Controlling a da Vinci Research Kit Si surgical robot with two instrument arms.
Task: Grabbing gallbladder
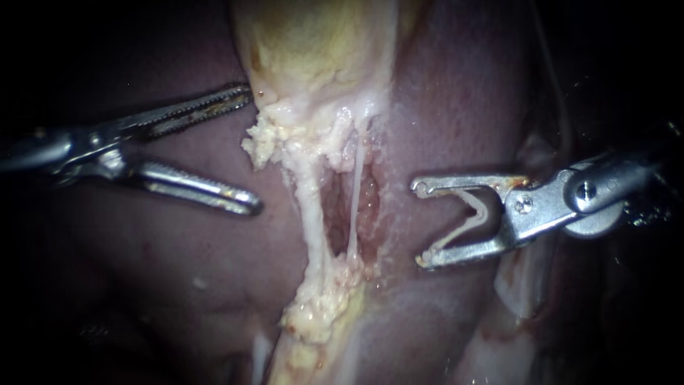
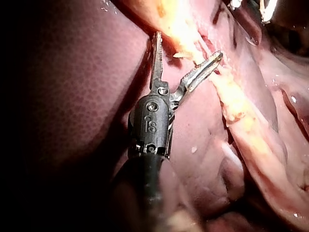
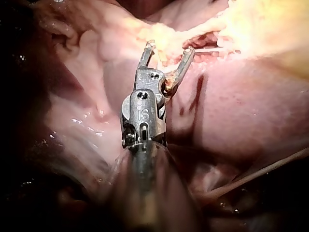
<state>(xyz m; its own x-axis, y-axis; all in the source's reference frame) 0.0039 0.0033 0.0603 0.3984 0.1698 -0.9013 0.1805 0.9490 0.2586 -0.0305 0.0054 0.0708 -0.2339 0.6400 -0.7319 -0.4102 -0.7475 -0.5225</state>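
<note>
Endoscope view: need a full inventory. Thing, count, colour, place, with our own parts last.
liver: 1, dark red-purple, fills the background on both sides of the pale tissue
gallbladder: 1, pale yellow, top centre, not gripped
tubes: 2, whitish, one thick and one thin, running down from the gallbladder with a reddish gap between them
fatty tissue: 2 clumps, yellow-white, one at the gallbladder's lower edge, one where the tubes meet below
clip: 1, whitish, V-shaped, seated inside the right instrument's pincer
left instrument: 1, silver, toothed pincer open, just left of the gallbladder's lower edge
right instrument: 1, silver, pincer spread wide around the clip, right of the tubes, clear of them
</note>
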